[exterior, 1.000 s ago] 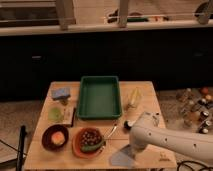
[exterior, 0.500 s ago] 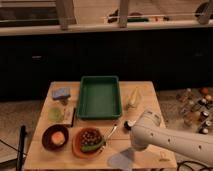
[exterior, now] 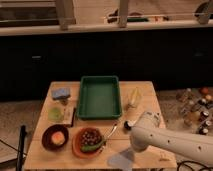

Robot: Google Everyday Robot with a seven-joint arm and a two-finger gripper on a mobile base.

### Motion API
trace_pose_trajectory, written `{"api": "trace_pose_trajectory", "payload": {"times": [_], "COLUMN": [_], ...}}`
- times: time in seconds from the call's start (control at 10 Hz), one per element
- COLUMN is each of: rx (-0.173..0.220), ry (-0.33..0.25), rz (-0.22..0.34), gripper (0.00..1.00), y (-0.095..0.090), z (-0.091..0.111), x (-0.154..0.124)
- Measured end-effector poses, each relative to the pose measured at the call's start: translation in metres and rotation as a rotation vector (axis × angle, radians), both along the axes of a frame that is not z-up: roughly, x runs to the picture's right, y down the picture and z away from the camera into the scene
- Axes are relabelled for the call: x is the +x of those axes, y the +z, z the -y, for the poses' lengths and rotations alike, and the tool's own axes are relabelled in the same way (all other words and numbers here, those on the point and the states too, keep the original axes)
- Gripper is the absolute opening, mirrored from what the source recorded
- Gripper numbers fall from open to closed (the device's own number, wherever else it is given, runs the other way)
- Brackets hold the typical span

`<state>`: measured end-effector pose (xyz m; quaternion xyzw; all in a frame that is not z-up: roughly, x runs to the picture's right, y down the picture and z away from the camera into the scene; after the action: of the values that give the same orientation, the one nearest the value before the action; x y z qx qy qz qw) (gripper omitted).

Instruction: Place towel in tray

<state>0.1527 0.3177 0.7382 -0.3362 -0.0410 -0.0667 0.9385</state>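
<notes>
The green tray [exterior: 100,97] sits at the middle back of the wooden table [exterior: 145,90], and I see nothing in it. The pale grey towel [exterior: 120,160] lies flat at the table's front edge, right of centre. My white arm [exterior: 170,142] comes in from the right and bends down over the towel. My gripper [exterior: 131,151] is at the towel's upper right edge, low over the table, largely hidden by the arm's wrist.
A plate of dark grapes [exterior: 90,141] and a bowl with an orange thing [exterior: 55,138] stand at the front left. A blue sponge [exterior: 61,93], a green cup [exterior: 55,114], a spoon [exterior: 112,131] and a yellowish item [exterior: 134,96] surround the tray. Bottles [exterior: 195,107] stand on the right.
The arm's elbow has shifted slightly right and up, with the wrist staying low over the towel. The towel lies in about the same spot.
</notes>
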Motion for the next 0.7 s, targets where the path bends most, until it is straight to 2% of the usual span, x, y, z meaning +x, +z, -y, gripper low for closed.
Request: {"api": "trace_pose_trajectory", "payload": {"times": [0.1,0.2,0.4,0.7], "rx": [0.001,0.006,0.015,0.034], "ry": [0.001,-0.005,-0.036,-0.088], "rz": [0.018,0.031,0.089,0.171], "gripper": [0.71,0.77,0.8,0.8], "y": [0.011,0.013,0.007,-0.024], "z": [-0.01,-0.013,-0.011,0.01], "x": [-0.004,-0.002,-0.009,-0.017]}}
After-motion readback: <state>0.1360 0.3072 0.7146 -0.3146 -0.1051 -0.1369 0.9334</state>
